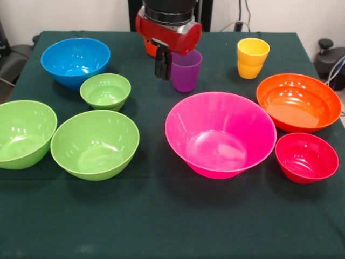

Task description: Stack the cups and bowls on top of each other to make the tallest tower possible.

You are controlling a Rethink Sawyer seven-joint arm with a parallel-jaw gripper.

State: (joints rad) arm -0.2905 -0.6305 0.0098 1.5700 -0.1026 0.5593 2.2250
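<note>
You see the gripper point(163, 66) hanging at 12 o'clock on the table point(161, 226); its dark fingers read as one black mass, so you cannot tell how they stand, and nothing shows in their hold. The purple cup point(186, 70) stands upright just beside them toward 3 o'clock; whether they touch is unclear. An orange cup point(150, 47) is mostly hidden behind the red wrist. The yellow cup point(252, 58) stands at 1 o'clock, apart. The orange bowl point(298, 102) sits at 3 o'clock with the small red bowl point(306, 157) just beside it at 4. The pink bowl point(220, 134) lies centre. The blue bowl point(75, 62) is at 10 o'clock, the smallest green bowl point(105, 91) just beside it. The middle green bowl point(95, 144) touches the left green bowl point(24, 134), which the edge cuts off. Nothing is stacked.
</note>
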